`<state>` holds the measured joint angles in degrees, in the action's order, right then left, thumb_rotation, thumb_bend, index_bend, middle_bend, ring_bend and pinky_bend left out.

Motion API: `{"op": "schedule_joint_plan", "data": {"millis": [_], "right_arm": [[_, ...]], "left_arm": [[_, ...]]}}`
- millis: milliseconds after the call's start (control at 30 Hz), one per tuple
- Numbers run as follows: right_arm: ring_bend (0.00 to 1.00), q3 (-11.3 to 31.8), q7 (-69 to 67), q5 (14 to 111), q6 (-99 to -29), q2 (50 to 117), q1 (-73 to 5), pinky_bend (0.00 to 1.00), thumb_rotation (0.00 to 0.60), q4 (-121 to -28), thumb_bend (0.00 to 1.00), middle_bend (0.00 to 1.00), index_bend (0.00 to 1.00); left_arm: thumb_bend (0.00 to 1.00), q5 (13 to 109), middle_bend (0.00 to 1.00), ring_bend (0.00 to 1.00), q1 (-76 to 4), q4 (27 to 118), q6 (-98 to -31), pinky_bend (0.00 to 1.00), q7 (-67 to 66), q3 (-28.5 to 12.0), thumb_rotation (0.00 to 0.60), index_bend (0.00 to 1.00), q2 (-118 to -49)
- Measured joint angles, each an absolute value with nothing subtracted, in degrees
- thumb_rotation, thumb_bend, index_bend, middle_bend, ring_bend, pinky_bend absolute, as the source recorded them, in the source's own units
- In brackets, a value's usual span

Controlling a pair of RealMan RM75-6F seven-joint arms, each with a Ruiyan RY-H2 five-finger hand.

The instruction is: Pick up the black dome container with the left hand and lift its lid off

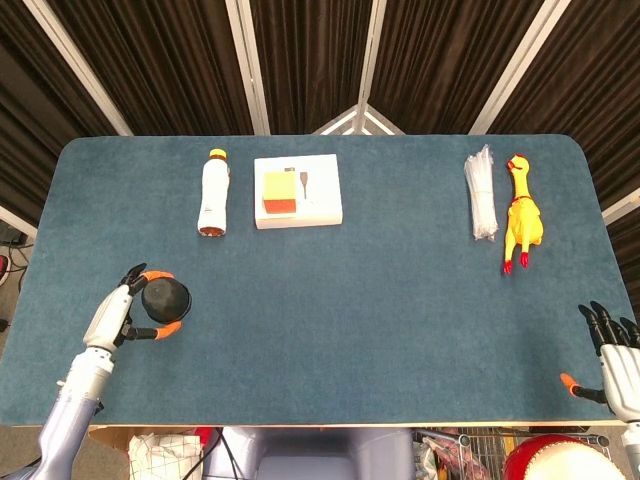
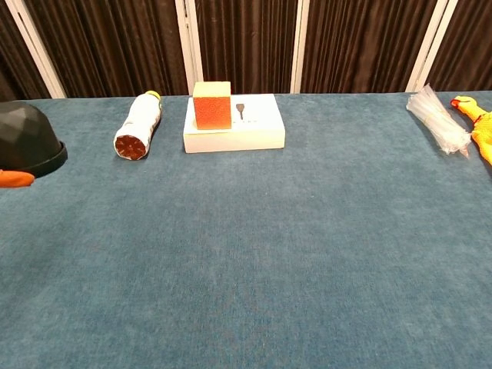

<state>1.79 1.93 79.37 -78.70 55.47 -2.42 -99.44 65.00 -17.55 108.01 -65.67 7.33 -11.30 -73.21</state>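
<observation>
The black dome container (image 1: 166, 296) is at the table's near left, with its lid on. My left hand (image 1: 123, 312) grips it from the left, orange fingertips (image 1: 169, 327) wrapped round its far and near sides. In the chest view the black dome container (image 2: 28, 143) shows at the left edge with one orange fingertip (image 2: 14, 178) below it. It is held clear of the cloth. My right hand (image 1: 611, 361) hangs at the near right corner, fingers spread and holding nothing.
A white bottle (image 1: 213, 192) lies at the back left beside a white box (image 1: 299, 190) with an orange cube (image 1: 279, 193) on it. A bundle of clear plastic (image 1: 481, 194) and a yellow rubber chicken (image 1: 521, 213) lie at the back right.
</observation>
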Motion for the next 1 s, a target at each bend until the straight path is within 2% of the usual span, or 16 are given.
{"op": "schedule_joint_plan", "data": {"millis": [167, 300, 400, 500, 633, 700, 800, 1000], "right_arm": [[0.16, 1.59, 2.98, 79.72, -78.36, 55.91, -2.67, 0.08, 0.6, -99.63, 0.21, 0.0, 0.0], [0.16, 1.59, 3.37, 79.69, -78.68, 55.99, -2.57, 0.08, 0.6, -99.88, 0.21, 0.0, 0.0], [0.16, 1.77, 2.2, 79.46, -78.98, 55.64, -2.36, 0.08, 0.6, -99.76, 0.21, 0.0, 0.0], [0.16, 1.9, 1.47, 79.42, -79.3, 55.2, -2.17, 0.08, 0.6, -99.77, 0.21, 0.0, 0.0], [0.16, 1.86, 1.78, 79.77, -79.47, 55.14, -2.15, 0.08, 0.6, -100.21, 0.21, 0.0, 0.0], [0.16, 1.8, 2.1, 79.87, -79.29, 55.23, -2.26, 0.08, 0.6, -100.35, 0.21, 0.0, 0.0], [0.16, 1.81, 2.36, 79.83, -79.18, 55.35, -2.36, 0.08, 0.6, -100.37, 0.21, 0.0, 0.0], [0.16, 1.76, 2.61, 79.58, -78.74, 55.52, -2.51, 0.08, 0.6, -100.03, 0.21, 0.0, 0.0]], "left_arm": [[0.52, 67.49, 0.45, 0.0, -17.62, 107.51, -70.79, 0.0, 7.94, -8.1, 0.6, 0.31, -73.4], [0.52, 71.27, 0.47, 0.0, -17.7, 107.57, -68.02, 0.0, 11.12, -5.12, 0.6, 0.34, -72.54], [0.52, 71.04, 0.47, 0.0, -17.52, 107.04, -62.9, 0.0, 13.39, -6.57, 0.6, 0.37, -71.74], [0.52, 67.07, 0.47, 0.0, -17.4, 106.06, -61.06, 0.0, 15.67, -10.35, 0.6, 0.37, -70.91], [0.52, 62.38, 0.47, 0.0, -17.7, 103.24, -67.27, 0.0, 16.15, -13.92, 0.6, 0.37, -71.61], [0.52, 61.8, 0.48, 0.0, -17.88, 102.48, -71.09, 0.0, 15.87, -14.12, 0.6, 0.37, -72.6], [0.52, 62.17, 0.48, 0.0, -18.13, 101.76, -74.6, 0.0, 15.26, -13.15, 0.6, 0.36, -74.71], [0.52, 67.63, 0.48, 0.0, -17.69, 101.65, -70.72, 0.0, 13.03, -6.58, 0.6, 0.35, -79.43]]}}
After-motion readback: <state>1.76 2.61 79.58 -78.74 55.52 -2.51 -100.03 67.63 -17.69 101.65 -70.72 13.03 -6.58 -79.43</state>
